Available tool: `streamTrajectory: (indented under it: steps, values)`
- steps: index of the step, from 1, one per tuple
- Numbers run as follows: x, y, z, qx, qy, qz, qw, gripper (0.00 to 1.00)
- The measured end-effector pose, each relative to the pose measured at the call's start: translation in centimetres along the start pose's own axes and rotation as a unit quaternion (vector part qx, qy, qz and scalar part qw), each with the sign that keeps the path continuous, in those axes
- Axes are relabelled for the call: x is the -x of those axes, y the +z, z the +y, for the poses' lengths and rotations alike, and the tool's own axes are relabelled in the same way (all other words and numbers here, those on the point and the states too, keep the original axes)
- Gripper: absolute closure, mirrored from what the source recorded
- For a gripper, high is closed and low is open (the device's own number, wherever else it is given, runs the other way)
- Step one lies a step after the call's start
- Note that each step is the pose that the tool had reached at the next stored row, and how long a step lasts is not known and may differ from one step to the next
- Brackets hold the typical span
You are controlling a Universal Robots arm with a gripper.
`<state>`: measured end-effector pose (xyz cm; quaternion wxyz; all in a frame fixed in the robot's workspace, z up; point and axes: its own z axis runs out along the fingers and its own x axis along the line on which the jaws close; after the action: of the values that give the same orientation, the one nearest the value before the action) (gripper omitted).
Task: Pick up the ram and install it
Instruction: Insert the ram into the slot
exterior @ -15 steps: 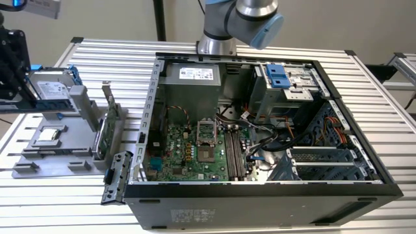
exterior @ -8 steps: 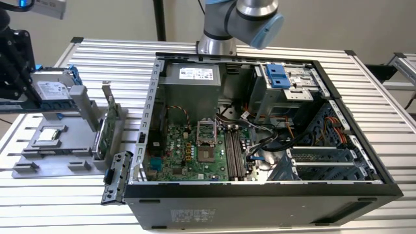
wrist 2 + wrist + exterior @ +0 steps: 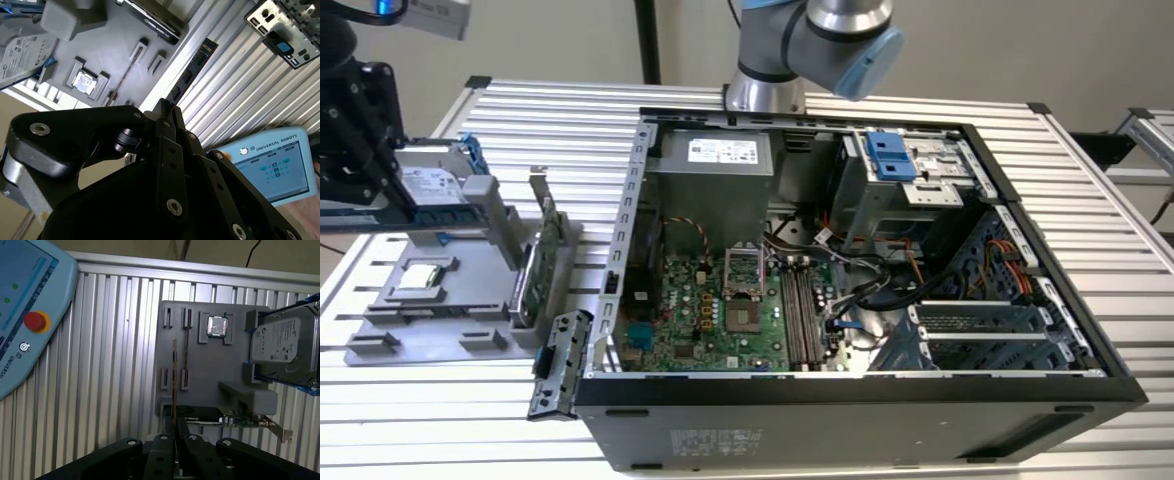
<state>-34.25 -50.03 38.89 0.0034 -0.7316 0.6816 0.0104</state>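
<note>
Above the grey holder plate [image 3: 210, 370] the hand [image 3: 175, 426] is closed on the ram [image 3: 174, 385], its black fingers [image 3: 161, 445] pinching the stick around its middle. The rest of the stick juts out on either side of the fingertips. In the first wrist view I see the ram edge-on as a thin line. In the second wrist view its flat side shows, dark with a row of black chips [image 3: 192, 70], and it looks lifted clear of the plate [image 3: 115, 35].

On the plate, a square silver processor chip [image 3: 217, 326] sits in a small recessed cradle near the middle. Four little brackets [image 3: 167, 317] stand beside it with a thin dark line running between them; I cannot tell what that line is. A silver hard drive [image 3: 282, 347] with blue rails is propped on a grey block at one end of the plate. A green card with a metal bracket [image 3: 220, 416] stands on its edge along one side of the plate.

The plate lies on a ribbed aluminium tabletop [image 3: 110, 365]. A pale blue control pendant [image 3: 25, 315] with a red button rests on the tabletop off the plate, on the side away from the hard drive. In the exterior view, an open computer case [image 3: 854, 400] lies just beside the plate, on the exterior view's right of it, with the green motherboard [image 3: 707, 310] exposed inside.
</note>
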Motion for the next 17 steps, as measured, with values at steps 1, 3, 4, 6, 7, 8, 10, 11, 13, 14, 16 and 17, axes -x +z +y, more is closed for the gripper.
streamTrajectory:
  steps: [1,3,4,6,7,8,10,11,13,14,16,17]
  values:
    - [-0.01,0.00,-0.10,0.0000,0.000,0.0000,1.0000,1.00]
    - [-0.02,0.00,-0.29,0.0000,0.000,0.0000,1.0000,1.00]
    - [-0.03,0.00,-0.38,0.0000,0.000,0.0000,1.0000,1.00]
    - [-0.04,0.00,-0.56,0.0000,0.000,0.0000,1.0000,1.00]
    - [-0.05,-0.01,-0.65,0.0000,0.000,0.0000,1.0000,1.00]
    - [-0.05,-0.01,-0.73,0.0000,0.000,0.0000,1.0000,1.00]
    - [-0.06,0.00,-0.88,0.0000,0.000,0.0000,1.0000,1.00]
    - [-0.07,-0.01,-0.95,0.0000,0.000,0.0000,1.0000,1.00]
    - [-0.08,-0.01,-1.10,0.0000,0.000,0.0000,1.0000,1.00]
    - [-0.08,0.00,-1.18,-0.0001,0.000,-0.0001,1.0000,1.00]
    - [-0.09,-0.01,-1.30,0.0000,0.000,0.0000,1.0000,1.00]
    - [-0.10,-0.01,-1.36,0.0000,0.000,-0.0001,1.0000,1.00]
